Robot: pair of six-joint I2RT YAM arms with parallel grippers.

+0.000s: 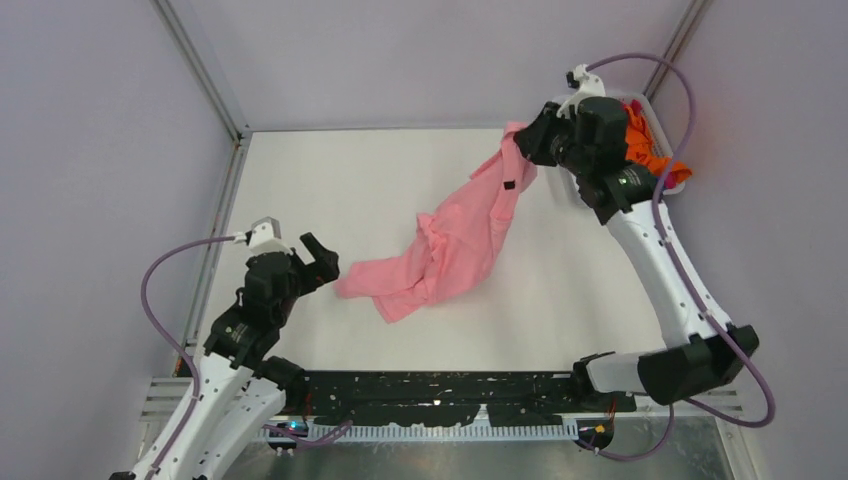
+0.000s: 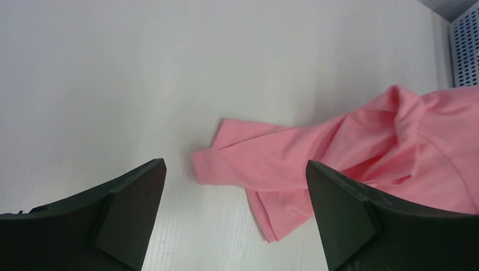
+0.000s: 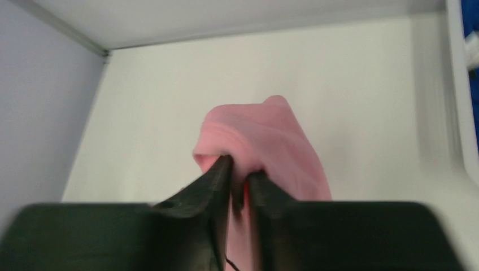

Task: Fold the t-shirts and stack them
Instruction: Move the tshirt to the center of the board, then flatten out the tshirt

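Now the right tool (image 1: 520,150), pinched shut on the light pink t-shirt (image 1: 450,250), holds one end up near the table's (image 1: 330,180) far right corner. The rest trails toward the near left edge, where the left tool (image 1: 318,264) hangs wide open and empty. Spreading it flat seems the step in hand; next, that tool likely needs to grasp the near end.

The left arm (image 1: 232,385) is kept bent and low on its own side, and its wrist is turned inward, toward the other arm. The left gripper (image 1: 312,268) is held low, with its jaws spread wide apart. The right arm (image 1: 662,272) is stretched far forward, its elbow laid near its base and its forearm sloped upward. The right gripper (image 1: 522,148) is held high at the far side. Its fingers (image 3: 217,180) are pressed together on a fold of the light pink t-shirt (image 3: 271,135).
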